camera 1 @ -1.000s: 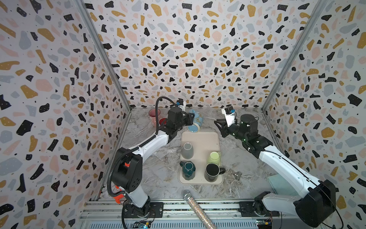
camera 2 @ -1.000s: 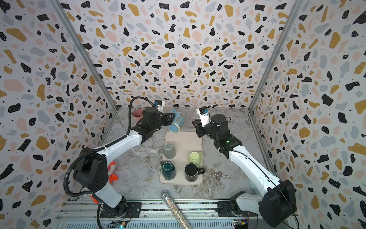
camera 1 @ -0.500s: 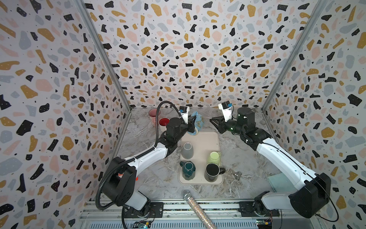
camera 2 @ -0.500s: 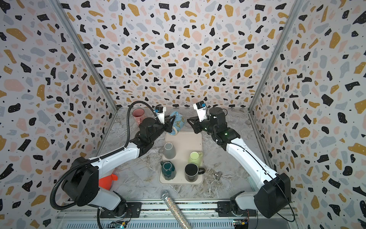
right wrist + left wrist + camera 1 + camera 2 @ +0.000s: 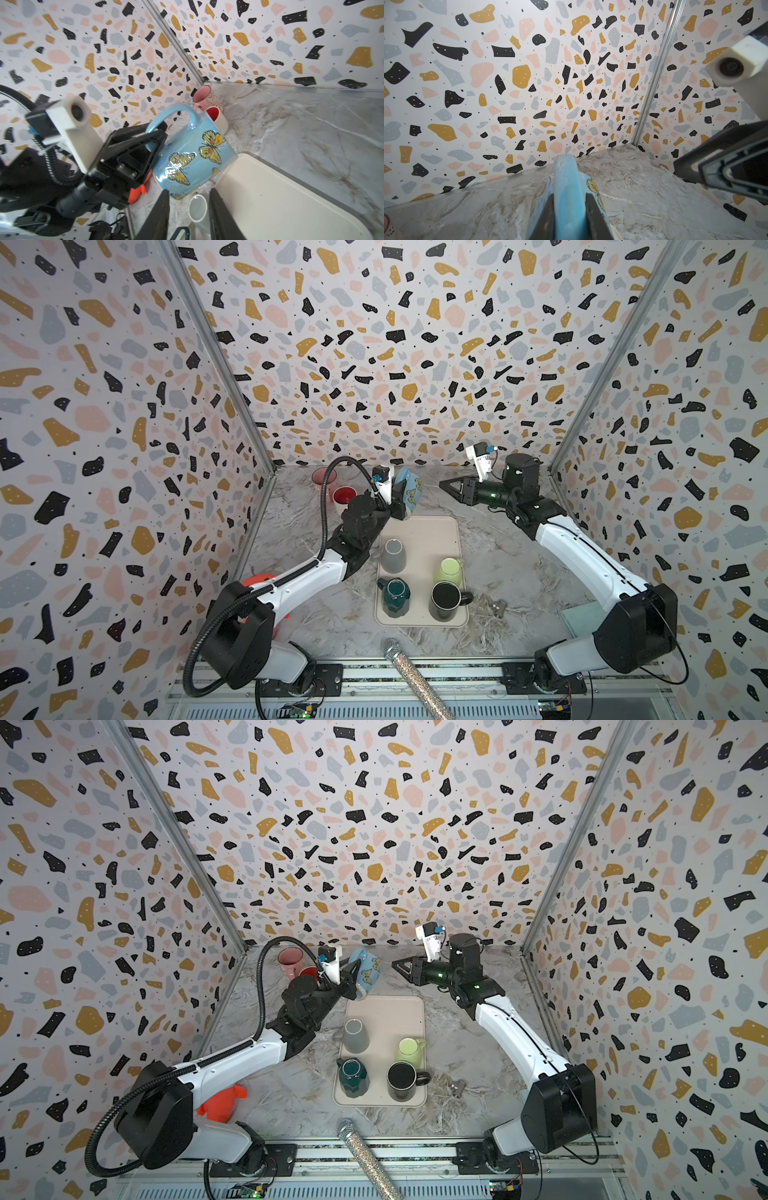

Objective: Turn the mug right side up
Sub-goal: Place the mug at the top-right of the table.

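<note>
glossy blue mug (image 5: pixel 193 158) with yellow butterflies, tilted in mid-air, gripped by its handle.

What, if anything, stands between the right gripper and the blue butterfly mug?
Nothing visible does. Only open air separates the right gripper from the blue butterfly mug, which the left gripper holds by its handle.

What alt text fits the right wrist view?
The left gripper clamps the handle of a tilted blue butterfly mug by the edge of a beige tray. Behind it, a pink mug and a red-lined cup stand in the corner; the right gripper, open and empty, frames the foreground.
</note>
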Robot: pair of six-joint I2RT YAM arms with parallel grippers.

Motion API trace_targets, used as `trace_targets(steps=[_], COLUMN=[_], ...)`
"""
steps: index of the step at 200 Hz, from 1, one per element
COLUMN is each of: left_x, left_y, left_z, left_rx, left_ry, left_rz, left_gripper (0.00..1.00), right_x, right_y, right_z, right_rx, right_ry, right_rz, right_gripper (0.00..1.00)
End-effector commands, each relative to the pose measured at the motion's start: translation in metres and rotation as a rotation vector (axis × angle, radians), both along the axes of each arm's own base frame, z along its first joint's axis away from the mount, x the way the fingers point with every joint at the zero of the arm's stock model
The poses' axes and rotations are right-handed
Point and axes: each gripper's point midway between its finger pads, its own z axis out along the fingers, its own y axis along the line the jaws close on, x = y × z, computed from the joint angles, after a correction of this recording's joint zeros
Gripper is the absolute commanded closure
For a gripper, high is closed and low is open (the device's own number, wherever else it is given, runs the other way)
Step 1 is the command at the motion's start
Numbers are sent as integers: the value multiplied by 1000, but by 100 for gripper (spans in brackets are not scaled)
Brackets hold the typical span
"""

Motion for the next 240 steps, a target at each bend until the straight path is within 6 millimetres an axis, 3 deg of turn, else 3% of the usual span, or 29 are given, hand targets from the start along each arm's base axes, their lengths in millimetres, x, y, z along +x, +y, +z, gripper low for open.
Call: trace_targets(steps=[1, 30, 98, 154, 200, 240], left_x=[-19, -24, -30, -30, -33, -31], left_y=[11, 9, 7, -7, -28, -35], left_z=[79, 80, 78, 68, 54, 44], left_rx=[-126, -102, -20, 78, 197, 260], left_ry=[-247, -267, -312, -331, -348, -353], left_rz=[28, 47, 111, 119, 121, 144], left_gripper=[100, 100, 100, 100, 100, 100], right_x=[-18, -24, -8, 7, 20, 24], right_y=[12, 20, 24, 31, 34, 36], right_z=[39, 44, 31, 8, 3, -1], right_rx=[128, 186, 146, 105, 92, 92], right_ry=[0, 64, 235, 345, 381, 411], right_rz=[137, 225, 183, 143, 122, 118], right_gripper=[64, 59, 46, 45, 42, 41])
